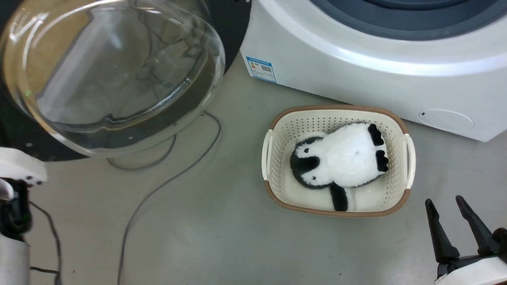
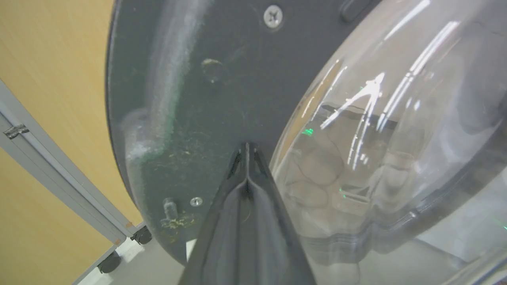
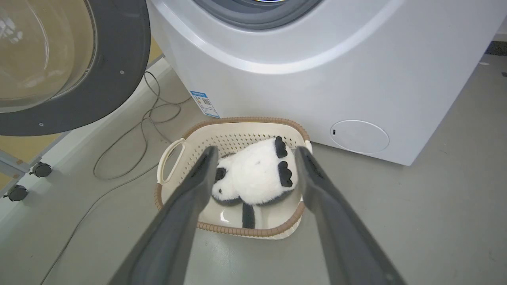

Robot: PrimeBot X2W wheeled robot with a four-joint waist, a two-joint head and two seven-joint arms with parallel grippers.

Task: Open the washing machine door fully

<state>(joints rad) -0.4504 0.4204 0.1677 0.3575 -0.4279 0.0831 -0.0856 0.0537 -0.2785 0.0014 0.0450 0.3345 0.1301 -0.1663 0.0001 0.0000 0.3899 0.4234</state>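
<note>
left gripper [image 2: 246,147], jaws together, points at the dark frame of the open washing machine door [image 2: 190,118]; right gripper [image 1: 444,201] has jaws apart.

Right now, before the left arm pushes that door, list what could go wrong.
1. The left gripper, shut, rests its tips on the washing machine door, on the dark inner frame right beside the glass bowl; they may skid onto the curved glass.
2. A wood-coloured panel on castors stands close behind the door; a hard swing might hit it.
3. Grey cables lie on the floor below the door; the robot's wheels could snag them.
</note>
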